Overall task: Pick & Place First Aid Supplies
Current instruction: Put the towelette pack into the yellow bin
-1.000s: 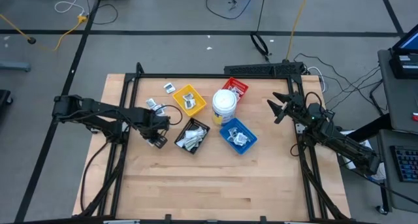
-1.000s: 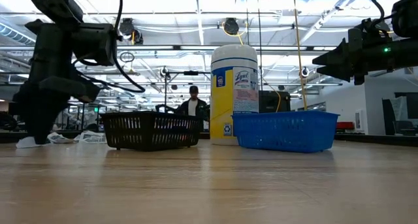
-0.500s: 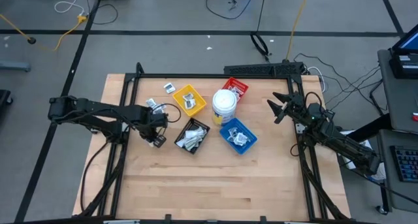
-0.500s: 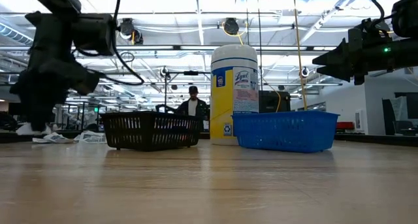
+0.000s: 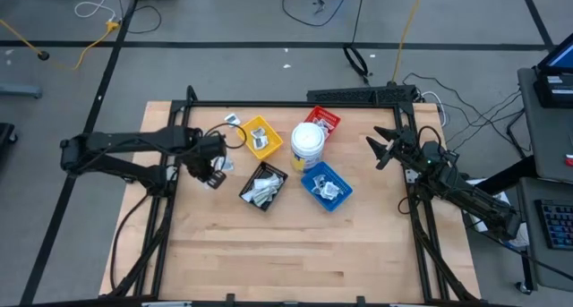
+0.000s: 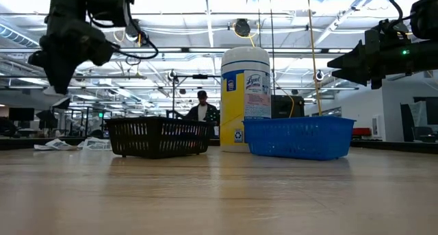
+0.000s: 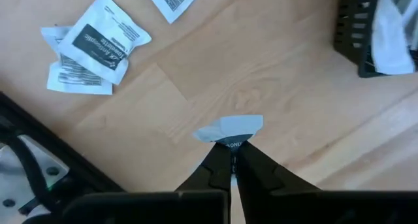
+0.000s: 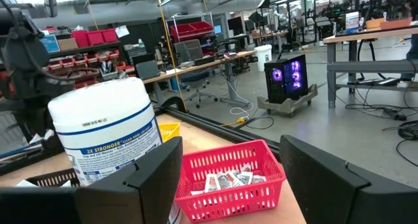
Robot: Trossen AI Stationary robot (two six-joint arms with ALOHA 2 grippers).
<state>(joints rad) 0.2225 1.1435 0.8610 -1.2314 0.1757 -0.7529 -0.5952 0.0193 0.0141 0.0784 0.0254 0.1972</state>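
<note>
Wooden counter (image 5: 295,244) carries four small trays around a round white wipes tub (image 5: 307,140). Left hand (image 7: 230,160) hangs above the counter's left side, pinched tight on one small flat white packet (image 7: 230,128), lifted clear so it can go to a tray. Other white packets (image 7: 91,44) lie loose on the wood nearby. Right hand (image 5: 385,147) waits wide at the right edge, holding nothing.

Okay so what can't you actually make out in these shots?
- Print on the packet pinched in the shut left hand: its fingers cover most of it.
- Print on the yellow tray's packets: too small from above.
- Black tray contents, low view: its mesh wall hides them.
- Right hand finger bases, right wrist view: cut off.
</note>
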